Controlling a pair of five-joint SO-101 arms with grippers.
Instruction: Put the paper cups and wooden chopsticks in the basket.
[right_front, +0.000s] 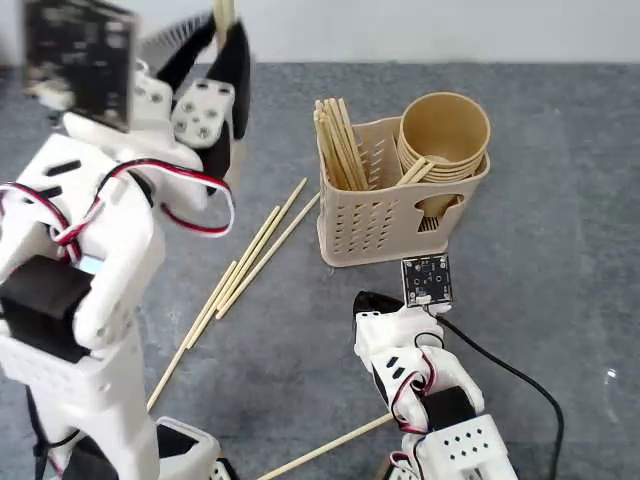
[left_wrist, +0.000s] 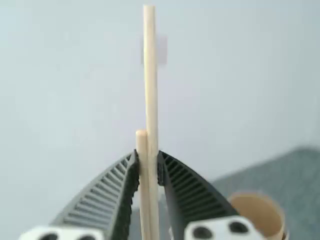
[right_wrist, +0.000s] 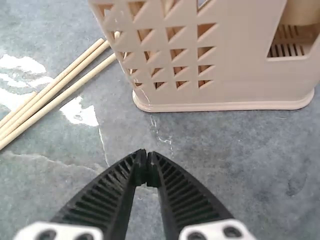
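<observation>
A beige slotted basket (right_front: 375, 225) stands mid-table with several wooden chopsticks (right_front: 338, 145) upright in its left compartment and stacked paper cups (right_front: 444, 135) in its right one. My left gripper (right_front: 226, 45) is raised high at the back left, shut on two chopsticks (left_wrist: 149, 100) that stick up between its fingers; a paper cup (left_wrist: 257, 212) shows below. My right gripper (right_wrist: 146, 167) is shut with nothing in it, low over the table just in front of the basket (right_wrist: 225, 55).
Several loose chopsticks (right_front: 245, 265) lie on the grey table left of the basket, also seen as chopsticks (right_wrist: 55, 92) in the right wrist view. One more chopstick (right_front: 325, 450) lies near the front edge beside the right arm.
</observation>
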